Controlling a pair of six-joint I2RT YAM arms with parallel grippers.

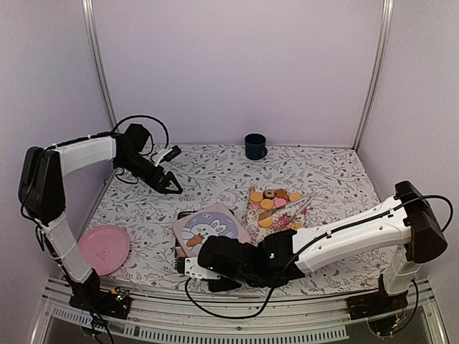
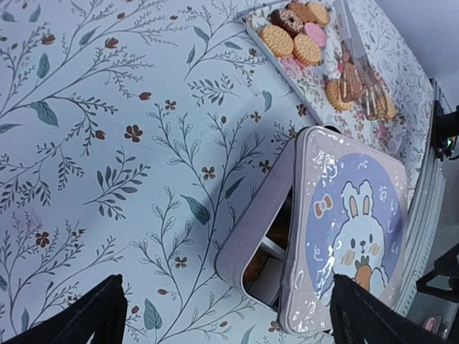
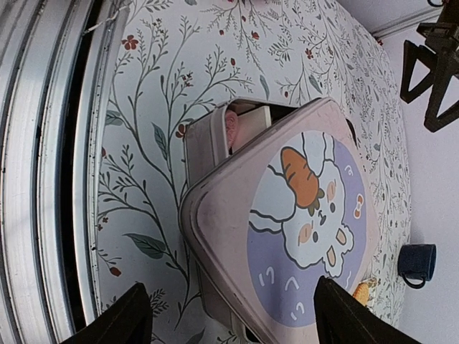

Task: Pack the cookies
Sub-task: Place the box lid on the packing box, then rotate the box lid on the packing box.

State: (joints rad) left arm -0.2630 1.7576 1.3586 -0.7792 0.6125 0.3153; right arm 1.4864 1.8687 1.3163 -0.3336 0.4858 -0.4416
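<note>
The left arm point(image 1: 79, 154) and the right arm point(image 1: 358, 233) are formed of white tubular links joined by black joint housings. Black cables point(image 1: 154, 122) are looped along both. A small green light point(image 1: 271, 254) is seen on the right arm. The left end effector point(image 2: 229, 322) and the right end effector point(image 3: 240, 315) are fitted with matte black fingers point(image 2: 93, 315).

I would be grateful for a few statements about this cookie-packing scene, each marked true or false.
1. The bunny lid lies askew on the tin, leaving part of it uncovered. True.
2. The dark blue mug stands on the pink plate. False: they are far apart, the mug at the back, the plate at the near left.
3. The left tool and the right tool are both open and empty. True.
4. The tongs lie inside the tin. False: they lie across the cookies on the floral tray.
</note>
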